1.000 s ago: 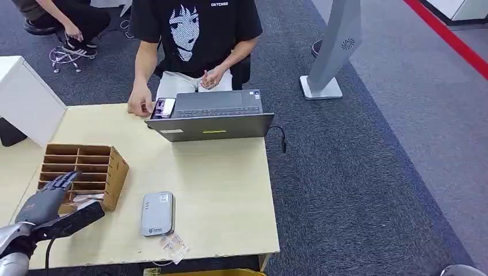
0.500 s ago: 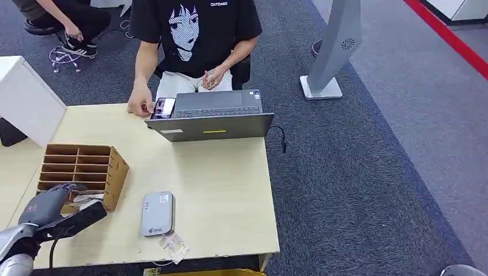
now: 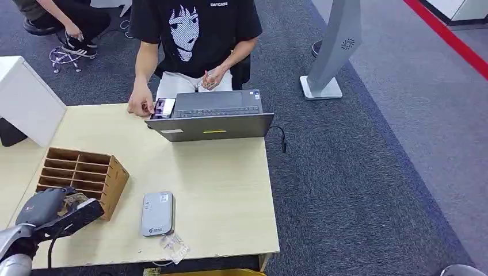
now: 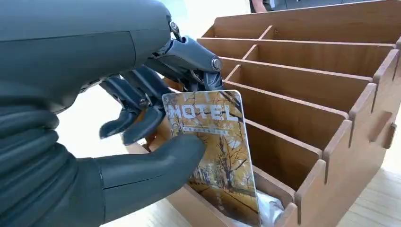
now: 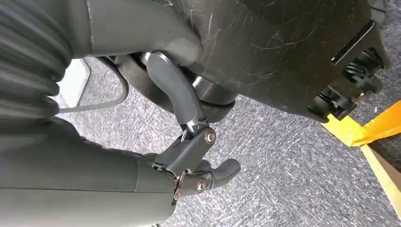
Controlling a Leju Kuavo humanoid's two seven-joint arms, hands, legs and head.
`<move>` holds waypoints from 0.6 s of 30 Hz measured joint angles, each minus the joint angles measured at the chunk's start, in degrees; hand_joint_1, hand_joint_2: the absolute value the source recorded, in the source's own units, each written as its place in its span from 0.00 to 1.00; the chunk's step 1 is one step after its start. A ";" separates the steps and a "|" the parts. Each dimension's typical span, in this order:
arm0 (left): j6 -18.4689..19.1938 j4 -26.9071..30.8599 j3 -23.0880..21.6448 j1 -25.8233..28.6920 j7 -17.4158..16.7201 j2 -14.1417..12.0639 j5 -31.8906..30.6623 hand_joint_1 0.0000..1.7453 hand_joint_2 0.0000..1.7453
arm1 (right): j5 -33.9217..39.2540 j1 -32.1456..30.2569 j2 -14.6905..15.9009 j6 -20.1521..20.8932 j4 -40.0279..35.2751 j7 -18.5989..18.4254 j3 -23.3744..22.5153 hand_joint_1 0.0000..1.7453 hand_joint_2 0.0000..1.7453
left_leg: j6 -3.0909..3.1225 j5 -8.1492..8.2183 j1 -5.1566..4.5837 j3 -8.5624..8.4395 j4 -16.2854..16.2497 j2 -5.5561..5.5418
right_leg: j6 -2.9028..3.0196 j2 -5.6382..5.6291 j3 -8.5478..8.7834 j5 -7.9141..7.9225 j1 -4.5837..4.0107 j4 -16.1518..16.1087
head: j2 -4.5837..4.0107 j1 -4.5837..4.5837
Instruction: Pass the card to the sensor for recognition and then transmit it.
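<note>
The left hand (image 4: 142, 142) is pinching a hotel card (image 4: 215, 151) between its thumb and its darker fingers (image 4: 137, 118) — the card is standing nearly upright, its lower edge sitting in the nearest slot of the wooden card box (image 4: 331, 118). In the head view, that hand (image 3: 43, 207) is hovering at the near end of the box (image 3: 86, 172) on the pale counter (image 3: 218, 190). The grey sensor (image 3: 157, 214) is lying flat just beside the box, apart from the card. The right hand (image 5: 189, 161) is hanging over carpet, its fingers curled in on nothing. Across the counter a person (image 3: 195, 40) is sitting behind an open laptop (image 3: 213, 115) — one of their hands is resting by a phone (image 3: 166, 107).
</note>
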State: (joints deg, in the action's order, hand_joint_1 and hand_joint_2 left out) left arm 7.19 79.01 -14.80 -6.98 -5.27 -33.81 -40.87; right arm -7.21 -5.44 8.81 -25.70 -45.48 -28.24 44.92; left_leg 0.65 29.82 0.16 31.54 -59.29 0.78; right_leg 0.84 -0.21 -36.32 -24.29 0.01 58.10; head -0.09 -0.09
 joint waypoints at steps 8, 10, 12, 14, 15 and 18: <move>-2.93 -0.26 1.97 1.21 -0.09 -0.13 -1.95 1.00 1.00 | 0.83 -0.14 -0.20 -0.18 0.09 0.17 -0.13 0.00 1.00 | 0.00 0.00 0.00 -0.01 0.00 0.00 | 0.00 0.00 0.00 0.00 0.00 0.00 | 0.00 -0.02; -5.21 -0.22 2.67 1.52 -0.22 0.02 -3.59 1.00 1.00 | 0.68 -0.31 -0.20 -0.48 0.07 -0.02 -0.13 0.00 1.00 | 0.00 0.00 0.00 -0.02 0.00 0.00 | 0.00 0.00 0.00 0.00 0.00 0.00 | 0.00 0.00; -7.35 0.50 3.52 1.90 -0.22 0.04 -4.57 1.00 1.00 | 0.66 -0.51 -0.20 -0.74 0.00 -0.39 -0.13 0.00 1.00 | 0.00 0.00 0.00 -0.02 0.00 0.00 | 0.00 0.00 -0.01 0.00 -0.01 0.00 | 0.02 -0.02; -9.00 1.98 4.67 1.94 -0.20 0.02 -5.40 1.00 1.00 | 0.05 -0.80 -0.20 -1.05 -0.19 -0.83 -0.13 0.00 1.00 | 0.00 -0.01 0.00 -0.01 0.00 -0.01 | 0.00 0.00 0.00 0.00 -0.01 0.00 | 0.02 -0.04; -9.53 3.14 5.57 1.93 -0.02 0.00 -5.64 1.00 1.00 | -0.37 -0.94 -0.20 -1.07 -0.39 -1.11 -0.15 0.00 1.00 | 0.00 -0.01 0.00 -0.01 0.00 -0.01 | 0.00 0.00 0.00 0.00 -0.01 0.00 | 0.00 0.00; -10.30 6.37 7.81 1.50 0.59 -0.44 -6.58 1.00 1.00 | -0.72 -1.30 -0.20 -1.20 -0.92 -1.62 -0.15 0.00 1.00 | 0.00 -0.01 0.00 -0.02 0.00 -0.01 | 0.00 0.00 0.00 0.00 -0.01 0.00 | 0.00 0.00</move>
State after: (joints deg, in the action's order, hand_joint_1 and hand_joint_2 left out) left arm -3.10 85.38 -6.99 -5.48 -4.68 -34.25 -47.45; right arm -7.93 -6.74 8.61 -26.91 -46.40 -29.86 44.76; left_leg 0.64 29.81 0.16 31.52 -59.29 0.77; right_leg 0.84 -0.21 -36.32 -24.29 0.00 58.10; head -0.09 -0.09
